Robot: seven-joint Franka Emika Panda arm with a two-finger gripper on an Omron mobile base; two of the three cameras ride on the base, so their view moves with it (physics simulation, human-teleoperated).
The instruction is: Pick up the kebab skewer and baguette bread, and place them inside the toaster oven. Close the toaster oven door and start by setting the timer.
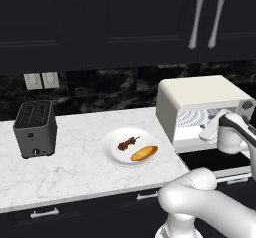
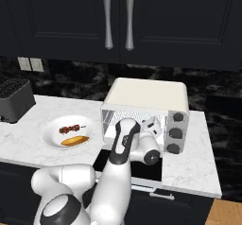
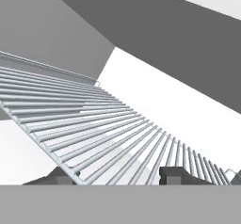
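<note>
Gripper (image 3: 117, 178): mine; both dark finger tips (image 3: 176, 175) rise at the bottom of the hand view with a gap between them, either side of the front edge of the wire rack (image 3: 89, 124). I cannot tell whether they touch or pinch it.
Hand: in the right base view my hand sits at the mouth of the toaster oven (image 2: 146, 96), centre of frame; in the left base view it is at the right edge, in front of the oven cavity.
Toaster oven door (image 1: 212, 161): hangs open and down, a dark panel below the cavity at the right of the left base view.
Plate (image 1: 112, 154): white, on the marble counter (image 1: 75, 172), just left of the oven.
Kebab skewer (image 1: 127, 143): lies on the plate, upper half.
Baguette bread (image 1: 144, 153): on the same plate, just beside the skewer, lower right.
Slot toaster (image 1: 35, 128): dark grey, far left of the counter.
Cabinets (image 1: 125, 17): black, across the top, with two silver handles (image 1: 207, 18).
</note>
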